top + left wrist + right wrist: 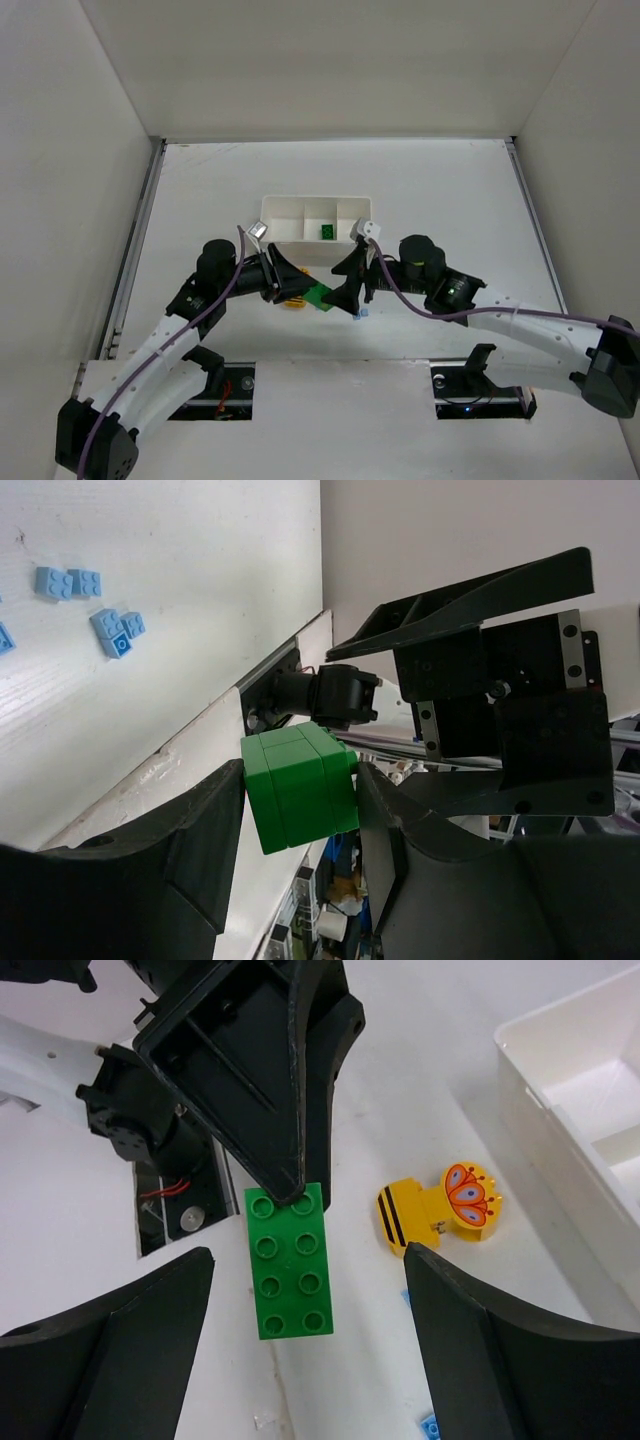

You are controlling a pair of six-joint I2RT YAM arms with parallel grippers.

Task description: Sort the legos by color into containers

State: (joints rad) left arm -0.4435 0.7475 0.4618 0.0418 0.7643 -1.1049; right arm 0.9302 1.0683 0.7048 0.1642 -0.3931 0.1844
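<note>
Big black left jaws fill the near part of the left wrist view, and they pinch a stack of green bricks (300, 790) tight between them. From above, the left arm (170, 335) reaches toward the middle. It seems to hold that stack up off the surface (200, 190), just in front of the tray (285, 203). A yellow brick (440, 1205) with a butterfly picture lies on the surface right beside the held stack, close to the tray wall. A few small blue bricks (118, 630) lie loose on the surface too.

Next come the right jaws, spread wide apart with nothing in them. In the right wrist view the held green stack sits in the gap between them, but they do not touch it. The right arm (520, 325) stretches in from the right side.

Now the tray. It has 3 boxes in a row. The left box looks bare. The middle box has 1 other green brick (327, 232) in it. The right box is partly hidden by the right arm, and the part that shows looks bare.

So I think the job has only just started. 1 green brick is put away, and a stack of green bricks is in the jaws close to the tray. The yellow brick and all the blue bricks are left to do. I think the held stack belongs in the middle box with the other green one.
</note>
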